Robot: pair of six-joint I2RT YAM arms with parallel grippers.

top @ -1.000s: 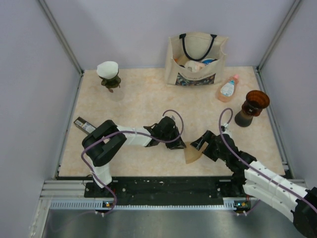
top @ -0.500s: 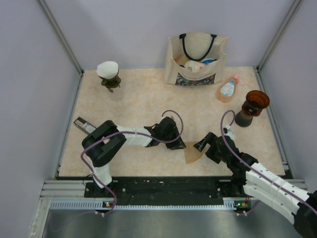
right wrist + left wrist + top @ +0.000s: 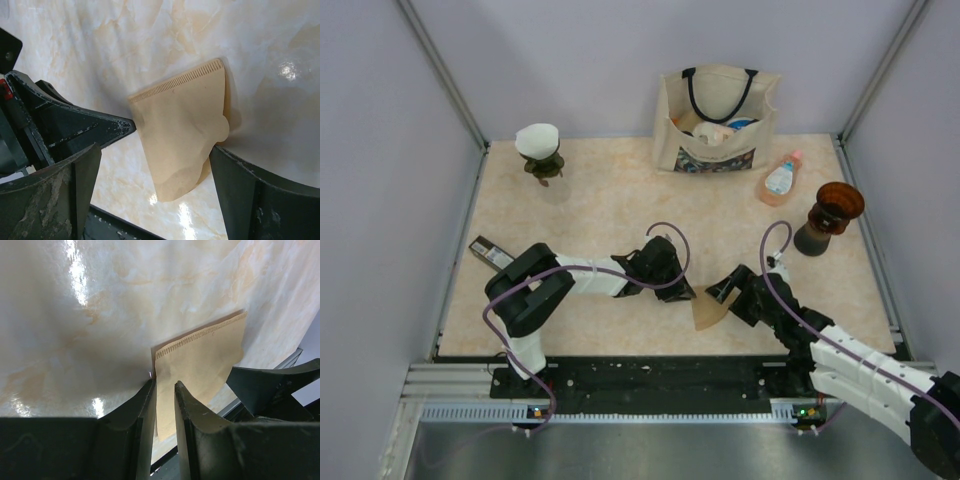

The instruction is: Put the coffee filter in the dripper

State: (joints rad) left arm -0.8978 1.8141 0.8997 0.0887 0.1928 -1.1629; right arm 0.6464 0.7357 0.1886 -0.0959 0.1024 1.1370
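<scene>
A brown paper coffee filter [image 3: 708, 312] lies on the table between my two grippers. My left gripper [image 3: 682, 292] is at its left edge. In the left wrist view the left gripper [image 3: 165, 385] has its jaws a narrow gap apart, with the filter's [image 3: 200, 360] edge in that gap. My right gripper [image 3: 155, 150] is wide open around the filter [image 3: 182, 135], and its right finger [image 3: 250, 190] touches the filter's side. The brown dripper [image 3: 832, 212] stands on a dark base at the right, apart from both grippers.
A second dripper holding a white filter [image 3: 539, 150] stands at the back left. A cloth tote bag [image 3: 716, 118] and a small bottle [image 3: 780, 178] are at the back. A flat black object [image 3: 490, 252] lies at the left edge.
My right gripper has shifted slightly beside the filter. The left gripper and the filter have stayed in place.
</scene>
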